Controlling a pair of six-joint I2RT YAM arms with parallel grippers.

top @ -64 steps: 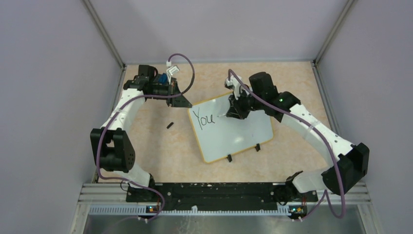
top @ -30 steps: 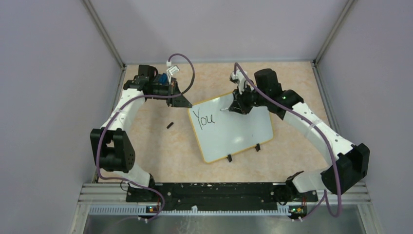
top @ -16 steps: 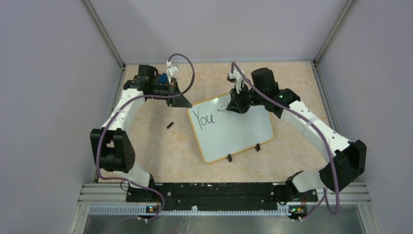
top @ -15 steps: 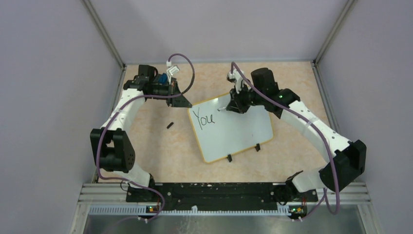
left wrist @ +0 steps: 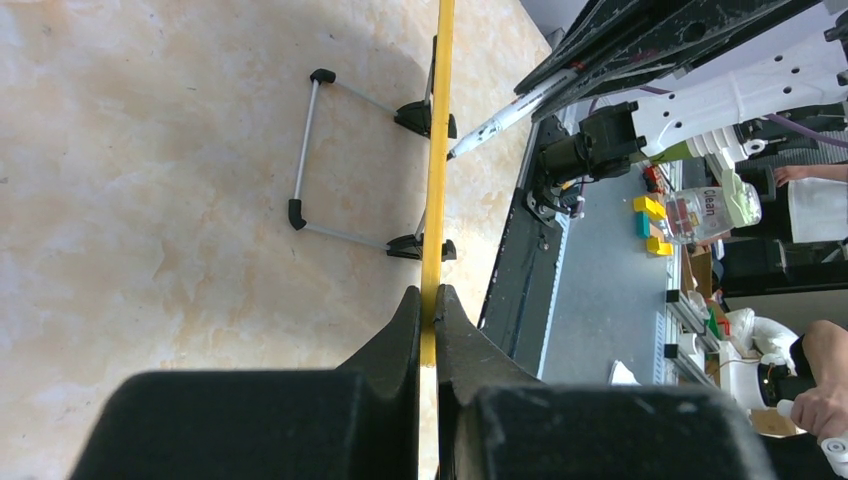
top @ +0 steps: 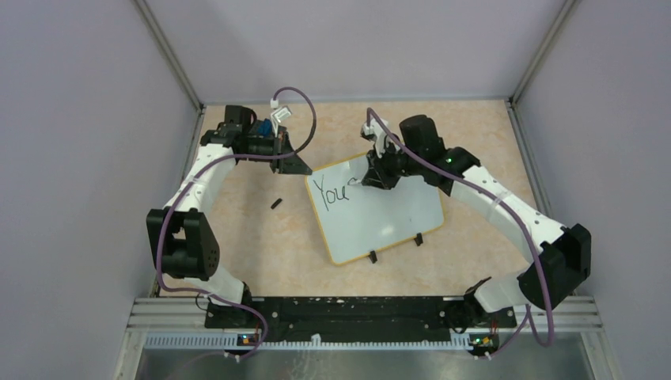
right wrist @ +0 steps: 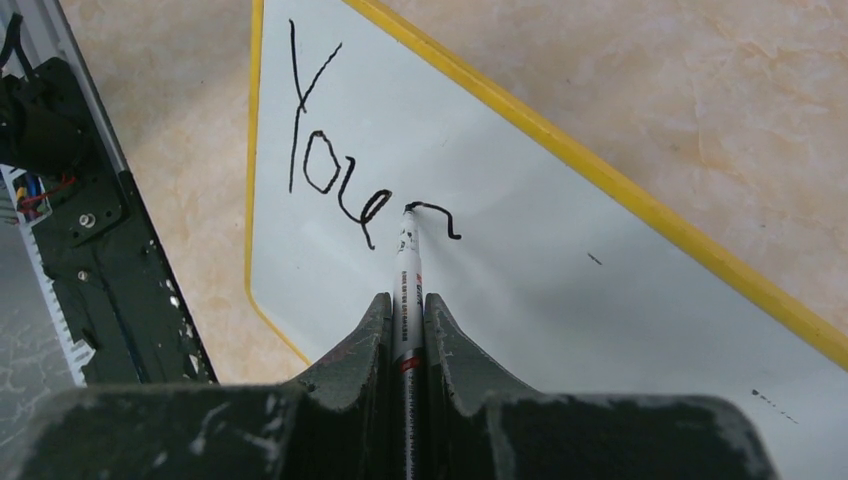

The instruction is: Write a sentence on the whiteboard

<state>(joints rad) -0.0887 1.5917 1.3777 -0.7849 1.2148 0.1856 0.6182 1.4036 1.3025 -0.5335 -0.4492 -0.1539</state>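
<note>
Sentence [right wrist: 330, 175]: black script, "You" and a short curved stroke, written on the yellow-rimmed whiteboard [top: 388, 222] near its far-left corner. The marker [right wrist: 406, 270] is clamped in the right fingers [right wrist: 380, 312], tip on the board; the rim is pinched by the left fingers [left wrist: 410, 305].

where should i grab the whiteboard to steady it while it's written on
The whiteboard's thin yellow rim at its far-left corner, edge-on from the left, a finger on each face, as the left gripper does: flat board, clear of the marker.
</note>
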